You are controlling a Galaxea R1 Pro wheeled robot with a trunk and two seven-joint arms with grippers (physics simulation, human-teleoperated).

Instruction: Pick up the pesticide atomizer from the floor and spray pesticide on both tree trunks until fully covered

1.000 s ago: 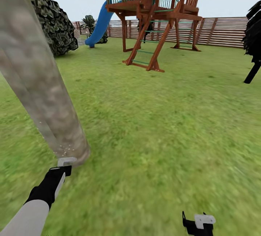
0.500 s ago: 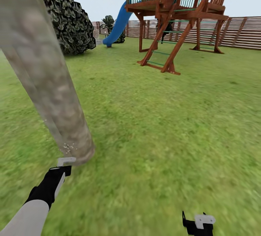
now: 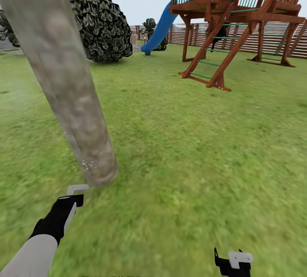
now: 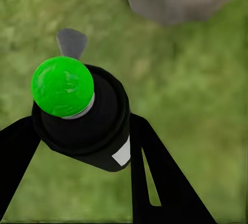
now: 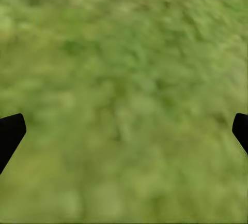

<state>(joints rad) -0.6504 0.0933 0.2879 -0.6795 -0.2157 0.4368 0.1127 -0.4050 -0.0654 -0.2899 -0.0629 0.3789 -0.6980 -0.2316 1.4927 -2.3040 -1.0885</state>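
Head view: trunk (image 3: 72,98) just ahead of left gripper (image 3: 76,191); white specks (image 3: 86,165) near base only. Raise your aim.
Left wrist: gripper clamped on atomizer (image 4: 85,118), nozzle toward trunk base.
Right wrist: right gripper (image 5: 124,131) spread apart over grass (image 5: 129,53).

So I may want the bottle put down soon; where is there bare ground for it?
Open grass spreads between the tree trunk and the wooden play tower, right gripper above it. Tightest spot: the trunk base near the left gripper.
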